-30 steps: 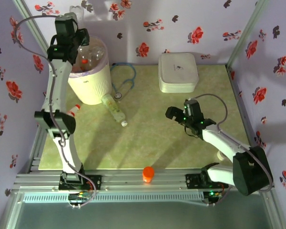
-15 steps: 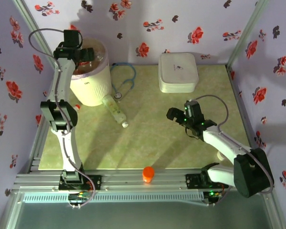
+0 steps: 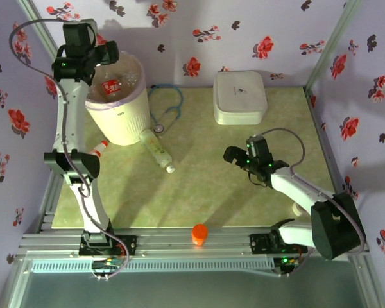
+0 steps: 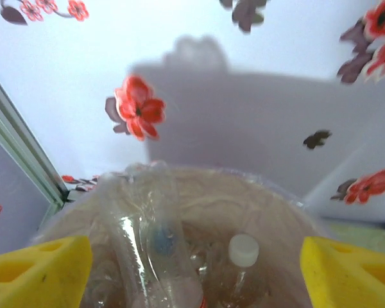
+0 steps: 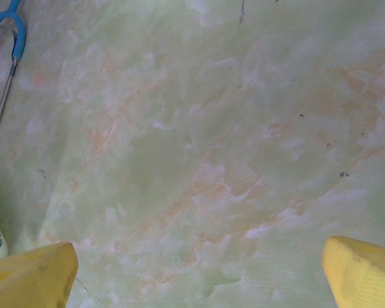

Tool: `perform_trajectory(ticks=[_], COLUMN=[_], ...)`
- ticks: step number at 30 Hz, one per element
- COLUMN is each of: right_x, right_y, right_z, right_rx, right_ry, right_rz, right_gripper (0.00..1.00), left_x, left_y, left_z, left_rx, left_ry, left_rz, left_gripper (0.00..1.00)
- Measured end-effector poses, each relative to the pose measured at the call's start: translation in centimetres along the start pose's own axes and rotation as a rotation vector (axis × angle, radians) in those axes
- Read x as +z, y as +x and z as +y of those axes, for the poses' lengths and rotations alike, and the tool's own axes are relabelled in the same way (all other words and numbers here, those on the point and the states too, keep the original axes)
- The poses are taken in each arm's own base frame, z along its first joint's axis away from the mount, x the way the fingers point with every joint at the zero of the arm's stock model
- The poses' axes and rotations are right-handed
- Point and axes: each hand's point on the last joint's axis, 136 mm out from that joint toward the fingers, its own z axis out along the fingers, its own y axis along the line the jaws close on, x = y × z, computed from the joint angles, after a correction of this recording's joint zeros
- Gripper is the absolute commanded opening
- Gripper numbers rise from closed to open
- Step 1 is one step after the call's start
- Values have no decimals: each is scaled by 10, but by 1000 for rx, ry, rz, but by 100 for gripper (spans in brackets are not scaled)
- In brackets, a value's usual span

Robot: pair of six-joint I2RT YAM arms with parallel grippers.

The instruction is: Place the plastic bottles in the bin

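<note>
The bottle with the yellowish label (image 3: pixel 155 149) lies on its side on the table (image 3: pixel 199 186), white cap toward the near edge and its base just beside the foot of the bin (image 3: pixel 122 119). It looks like a thin-walled, nearly empty drink bottle: probably light, springy under pressure, smooth and apt to roll. The soundest hold is likely across the labelled middle, fingers square to its long axis, squeezing only enough to dent it a little. A red-capped bottle (image 3: pixel 99 148) lies on the bin's other side, partly hidden behind the left arm, so that one is harder to reach. Inside the bin, lined with a pale lilac bag, several bottles are already piled up; a red-labelled bottle (image 3: pixel 110 85) shows on top, and the left wrist view looks down on a clear bottle (image 4: pixel 155 247) and a white-capped bottle (image 4: pixel 242 250). The left gripper (image 3: pixel 104 54) hangs above the bin's far rim, its yellow fingers (image 4: pixel 42 266) spread wide with nothing between them. The right gripper (image 3: pixel 231 154) sits low over bare table, well apart from both loose bottles, its jaws likewise fully parted and empty. A blue stethoscope (image 3: pixel 170 106) curls beside the bin, its chest piece close to the yellowish bottle's base, and could snag. Farther off are a white lidded box (image 3: pixel 239 96) and an orange knob (image 3: pixel 199 233).
</note>
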Motion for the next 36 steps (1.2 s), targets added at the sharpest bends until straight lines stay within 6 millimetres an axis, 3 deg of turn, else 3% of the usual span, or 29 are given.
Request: perform_trajectory(ticks=[3, 7, 11, 15, 19, 21, 25, 28, 33, 36], right_x=[0, 0, 0, 1, 2, 2, 3, 4, 5, 7], right_y=[-1, -1, -1, 1, 3, 3, 6, 6, 7, 9], right_z=[1, 2, 2, 1, -1, 0, -1, -1, -1, -3], right_rx=[0, 0, 0, 17, 20, 20, 20, 25, 27, 28], right_ry=[-5, -8, -9, -11, -6, -9, -9, -8, -8, -2], right_rz=[-3, -3, -3, 0, 5, 7, 18, 23, 26, 32], right_gripper=[98, 98, 98, 98, 98, 99, 98, 98, 98, 98], left_x=[-1, 18, 46, 71, 85, 88, 80, 70, 33, -9], left_y=[-4, 6, 25, 70, 128, 133, 126, 108, 39, -2], left_z=[-1, 2, 12, 17, 20, 19, 18, 15, 4, -4], left_rx=[-2, -4, -15, -14, -22, -33, -38, -38, -20, 4], left_ry=[5, -1, -20, -36, -39, -34, -25, -14, 29, 53], left_rz=[-15, 8, 53, 160, 258, 242, 226, 202, 66, -26], left_gripper=[72, 71, 56, 55, 49, 49, 53, 66, 80, 86])
